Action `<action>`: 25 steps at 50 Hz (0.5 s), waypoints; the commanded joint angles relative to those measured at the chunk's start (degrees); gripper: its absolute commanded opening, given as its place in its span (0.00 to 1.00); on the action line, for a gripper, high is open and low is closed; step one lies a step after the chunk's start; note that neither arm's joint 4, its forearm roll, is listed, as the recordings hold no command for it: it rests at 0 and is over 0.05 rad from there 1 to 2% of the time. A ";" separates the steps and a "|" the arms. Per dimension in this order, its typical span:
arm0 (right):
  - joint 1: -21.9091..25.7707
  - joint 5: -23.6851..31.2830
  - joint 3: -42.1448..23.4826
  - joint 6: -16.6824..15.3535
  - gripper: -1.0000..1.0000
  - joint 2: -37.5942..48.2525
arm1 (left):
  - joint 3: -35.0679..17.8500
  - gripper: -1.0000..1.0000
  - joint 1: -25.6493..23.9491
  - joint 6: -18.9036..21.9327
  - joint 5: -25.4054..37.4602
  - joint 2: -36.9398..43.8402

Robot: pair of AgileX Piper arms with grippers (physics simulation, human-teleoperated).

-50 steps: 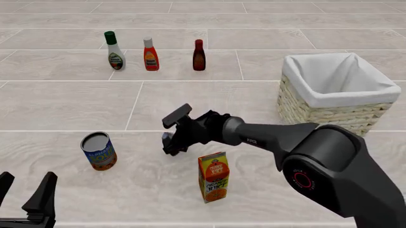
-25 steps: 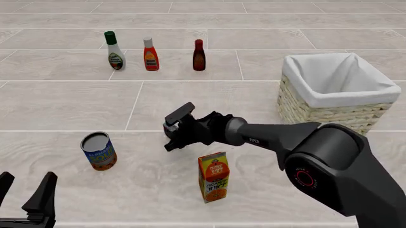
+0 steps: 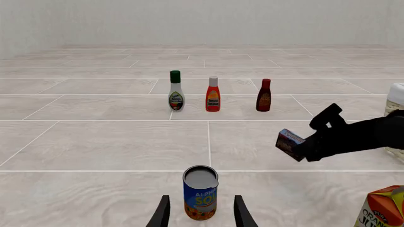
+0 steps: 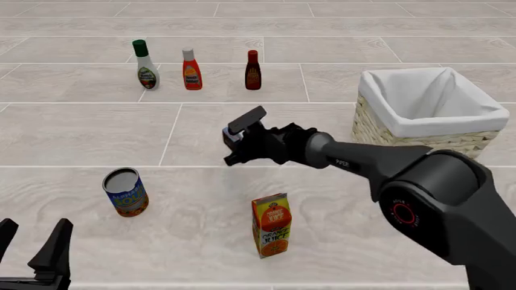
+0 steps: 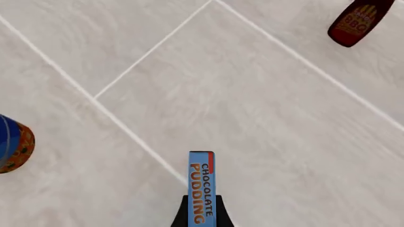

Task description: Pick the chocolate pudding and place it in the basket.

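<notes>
- Chocolate pudding (image 4: 234,144) sat clamped in the right gripper (image 4: 236,140) in the front view, lifted clear of the counter (image 4: 89,136); taking the basket (image 4: 425,115) as landmark, the box hung well to its left at about the height of its wicker wall, and outside it. The orange juice carton (image 4: 272,225) stood upright nearer the camera than the basket, and the can (image 4: 125,192) stood further left still. Three bottles stood in a row far left of and beyond the basket: a green-capped bottle (image 4: 146,65), a red bottle (image 4: 191,69) and a dark sauce bottle (image 4: 253,70). The left gripper (image 4: 32,249) hung at the lower left corner, its jaws apart and holding nothing.
- From the left wrist view, the left gripper's two fingers (image 3: 161,213) stood spread either side of the can (image 3: 200,192) without touching it. The pudding box (image 3: 290,144) was tilted in the dark right arm (image 3: 363,136), above the counter.
- From the right wrist view, the pudding's narrow edge (image 5: 201,187), lettered "CHOCOLATE PUDDING", stuck out from between the closed jaws over bare counter. The dark sauce bottle (image 5: 358,21) and the can (image 5: 13,144) showed at the edges.
</notes>
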 commanded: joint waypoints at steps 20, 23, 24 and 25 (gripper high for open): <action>-2.43 7.73 -6.29 1.73 0.00 -8.21 | 0.00 1.00 0.01 -0.02 0.00 -0.01; -3.46 8.78 -7.42 2.09 0.00 -8.74 | 0.00 1.00 0.00 0.00 0.00 0.00; -3.43 8.93 -7.51 2.65 0.00 -9.10 | 0.00 1.00 0.00 0.03 0.00 0.00; -3.77 9.41 -7.89 3.17 0.00 -9.34 | 0.00 1.00 0.00 -0.01 0.00 0.00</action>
